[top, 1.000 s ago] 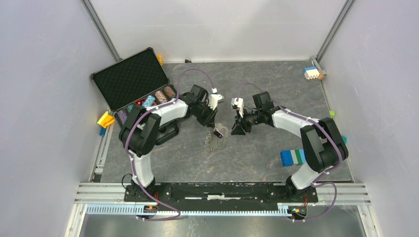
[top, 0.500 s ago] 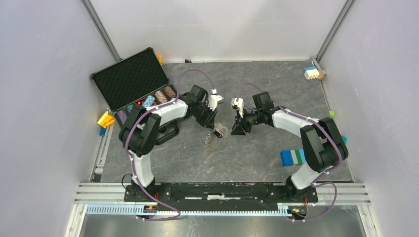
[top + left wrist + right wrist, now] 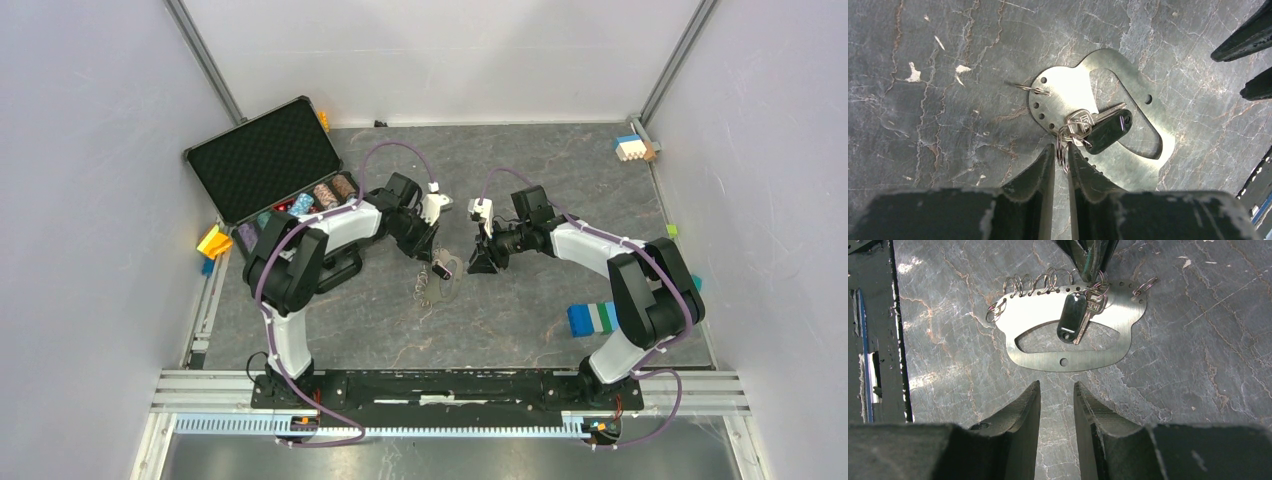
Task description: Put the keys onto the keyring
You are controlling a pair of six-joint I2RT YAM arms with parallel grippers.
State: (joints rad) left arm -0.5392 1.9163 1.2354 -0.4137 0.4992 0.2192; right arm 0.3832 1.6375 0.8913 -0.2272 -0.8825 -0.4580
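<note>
The keyring (image 3: pixel 1068 87) is a flat grey metal D-shaped plate lying on the stone table, with a row of small holes and several wire rings (image 3: pixel 1028 284) along one edge. The key (image 3: pixel 1108 131), all silver with a black tag beside it, lies across the plate's cutout. A small split ring (image 3: pixel 1063 142) hangs from the key. My left gripper (image 3: pixel 1061 150) is shut on that split ring, at the plate's holed edge. Opposite it, my right gripper (image 3: pixel 1057 385) is open and empty, just short of the plate's plain edge. In the top view both grippers (image 3: pixel 432 260) (image 3: pixel 478 262) are apart, on either side of the keyring (image 3: pixel 450 270).
An open black case (image 3: pixel 262 158) with stacks of chips stands at the back left. Blue, white and green blocks (image 3: pixel 592 318) lie at the right, more blocks (image 3: pixel 632 148) in the far right corner, and a yellow block (image 3: pixel 213 242) at the left wall.
The left arm has shifted very slightly at the plate's edge. The key, the plate and the right arm stay where they were.
</note>
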